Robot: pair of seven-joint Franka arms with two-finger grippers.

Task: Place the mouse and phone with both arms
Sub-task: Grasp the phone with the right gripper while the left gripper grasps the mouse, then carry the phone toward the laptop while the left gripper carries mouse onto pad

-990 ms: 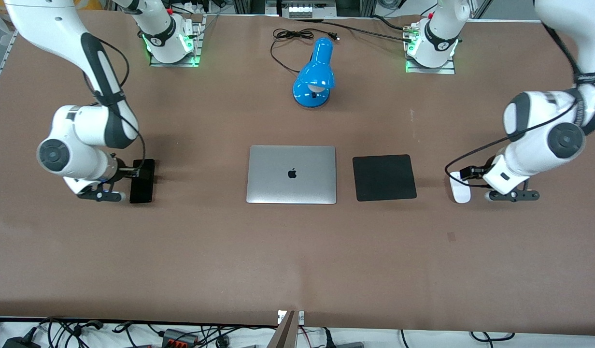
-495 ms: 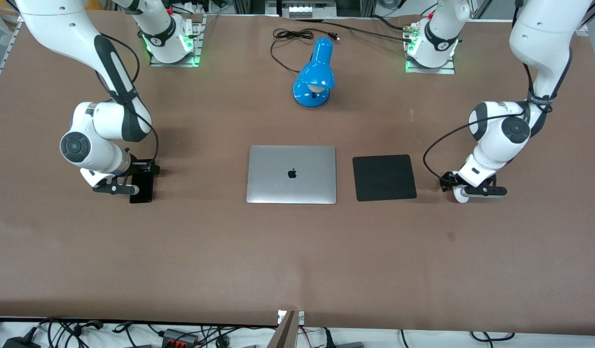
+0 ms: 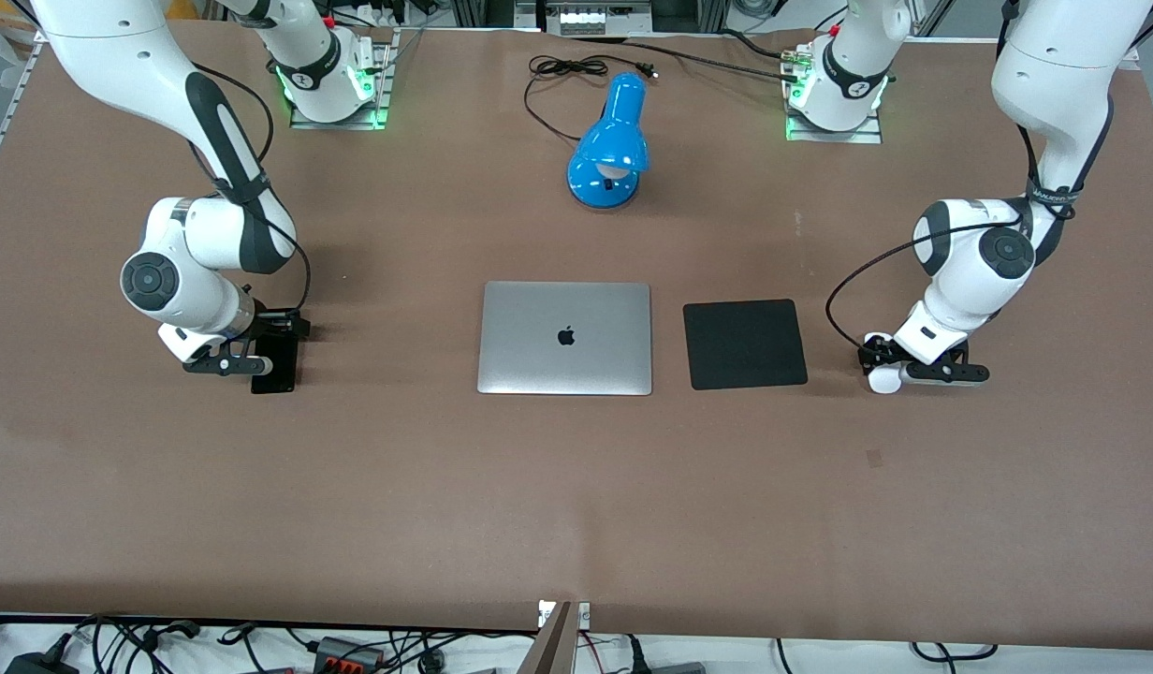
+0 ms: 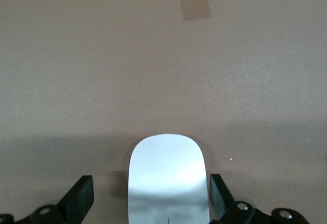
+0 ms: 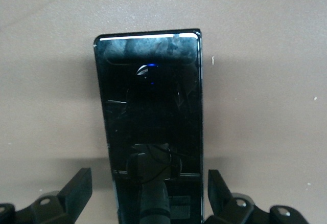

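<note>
- The mouse (image 3: 882, 378), a small glossy white oval, lies flat on the brown table (image 3: 576, 487) toward the left arm's end, with both ends of it showing from under the arm in the front view.
- The left gripper (image 4: 151, 196) is low over the mouse; the left wrist view shows its black fingers (image 4: 82, 196) spread wide, one on each side of the mouse, with one finger close against the mouse's edge and the other clear of it.
- The phone (image 3: 275, 363), slim and black with a glossy face, lies flat on the table toward the right arm's end.
- The right gripper (image 5: 149, 193) is low over the phone's end; its fingers (image 5: 77, 187) stand wide apart on either side of the phone, neither pressing it.
- A square black pad (image 3: 745, 344) lies between the mouse and the closed silver laptop (image 3: 565, 338), well apart from the mouse, with bare table between them.
- The laptop sits mid-table, with open table between it and the phone.
- A blue desk lamp (image 3: 610, 145) lies farther from the front camera than the laptop, its black cord (image 3: 562, 80) looped near the table's edge.
- A small darker patch (image 4: 194, 3) marks the table nearer the front camera than the mouse.
</note>
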